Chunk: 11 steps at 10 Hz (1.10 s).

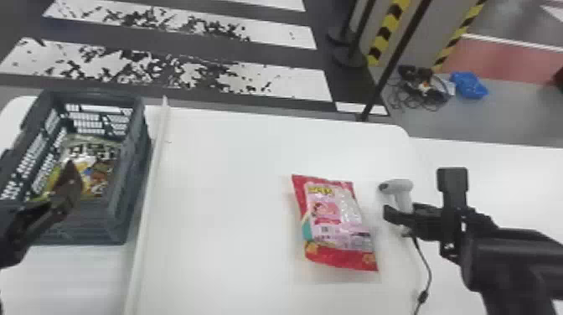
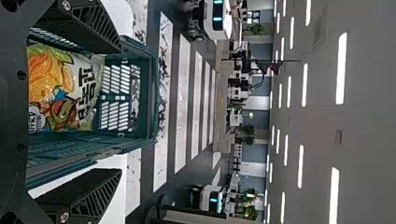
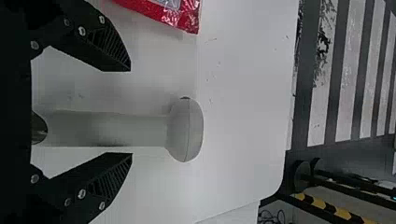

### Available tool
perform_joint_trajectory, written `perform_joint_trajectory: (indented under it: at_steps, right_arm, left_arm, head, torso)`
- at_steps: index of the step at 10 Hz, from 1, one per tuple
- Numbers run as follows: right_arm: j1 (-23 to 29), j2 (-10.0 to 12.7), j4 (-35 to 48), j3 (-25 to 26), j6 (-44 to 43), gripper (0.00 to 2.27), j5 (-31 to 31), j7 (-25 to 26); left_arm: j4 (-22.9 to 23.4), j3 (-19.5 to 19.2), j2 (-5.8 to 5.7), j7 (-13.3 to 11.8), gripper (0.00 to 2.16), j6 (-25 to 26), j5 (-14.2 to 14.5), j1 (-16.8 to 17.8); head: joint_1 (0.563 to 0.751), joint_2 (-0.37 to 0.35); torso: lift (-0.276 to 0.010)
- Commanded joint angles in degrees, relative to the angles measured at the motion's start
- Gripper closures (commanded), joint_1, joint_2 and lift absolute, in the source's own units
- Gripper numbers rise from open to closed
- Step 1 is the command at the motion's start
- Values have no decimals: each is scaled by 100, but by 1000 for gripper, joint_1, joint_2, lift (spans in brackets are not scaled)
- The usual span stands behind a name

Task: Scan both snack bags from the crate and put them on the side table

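The left gripper (image 1: 69, 184) is over the grey crate (image 1: 136, 167), above the yellow-and-white snack bag (image 1: 100, 167) inside it. In the left wrist view, my left gripper (image 2: 121, 110) has its fingers wide apart, with that snack bag (image 2: 60, 88) farther off in the crate (image 2: 152, 93). A red-and-pink snack bag (image 1: 331, 218) lies flat on the white table. Right of it, my right gripper (image 1: 396, 221) is at the white scanner (image 1: 400, 187). From the right wrist, the open right gripper (image 3: 131, 112) has the scanner's handle (image 3: 107, 129) between its spread fingers, with gaps at both sides.
A raised white edge (image 1: 151, 188) runs between the crate and the red bag. A black cable (image 1: 426, 268) hangs down from the scanner area. Another white surface (image 1: 494, 167) adjoins on the right, and dark posts (image 1: 387, 75) stand beyond the table.
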State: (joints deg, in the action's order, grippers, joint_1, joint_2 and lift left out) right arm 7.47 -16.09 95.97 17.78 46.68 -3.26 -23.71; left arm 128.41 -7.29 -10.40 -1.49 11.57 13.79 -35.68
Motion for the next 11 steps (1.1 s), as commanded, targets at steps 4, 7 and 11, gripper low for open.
perform_joint_trajectory:
  at_steps: [4,7,11]
  right_arm:
    - [-184,-52,-123,-240,268,2250,-271,34]
    - [71,-8,484,-117,584,2250,-227,69]
    - [1125,229,2505,85,1604,2250,-148,69]
  left_arm:
    - [9,0,-6,0,87,-1,1,0]
    - [9,0,-6,0,87,-1,9,-9]
    - [-9,9,-6,0,87,-1,9,0]
  head:
    - [695,-213]
    - [695,-217]
    - [695,-210]
  torso:
    - [-87]
    - [-87]
    - [-87]
